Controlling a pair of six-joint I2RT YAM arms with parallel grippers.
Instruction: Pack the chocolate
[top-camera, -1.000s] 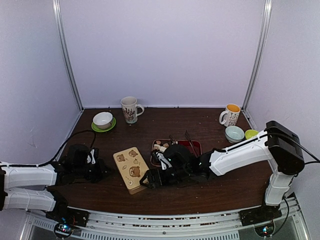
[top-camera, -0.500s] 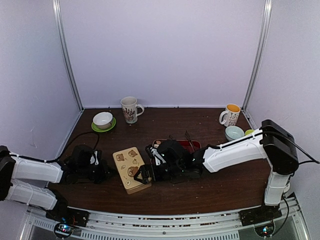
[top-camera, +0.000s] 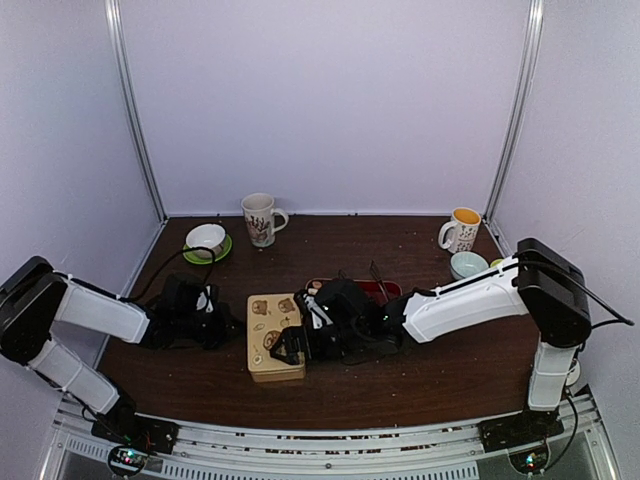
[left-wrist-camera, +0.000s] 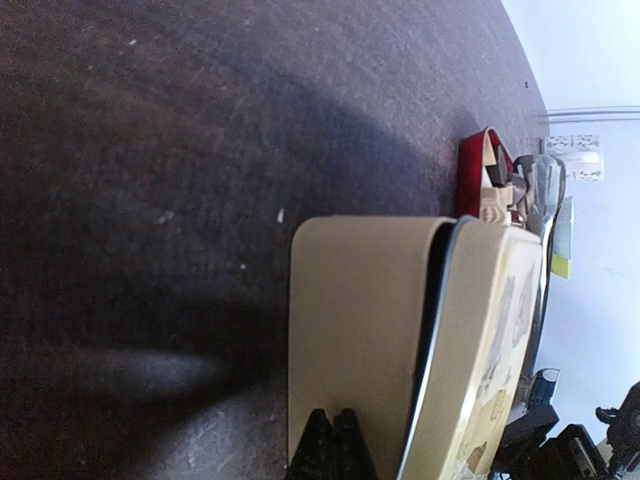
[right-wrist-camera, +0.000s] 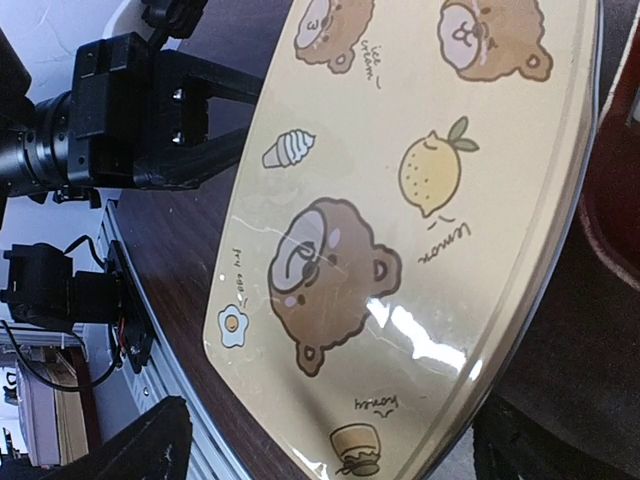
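At one o'clock from the right gripper (top-camera: 288, 347), jaws spread wide, lay the chocolate (top-camera: 317, 289); the left gripper (top-camera: 232, 328), pinched closed, sat farther off.

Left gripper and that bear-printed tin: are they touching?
Cannot tell. In the left wrist view the shut left gripper points at the side wall of the tin and overlaps it, but depth is unclear; the top view shows them close.

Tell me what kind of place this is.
Probably a robot test booth: plain walls on metal posts, left arm and right arm at one table, staged props like a bear-print tin and mug.
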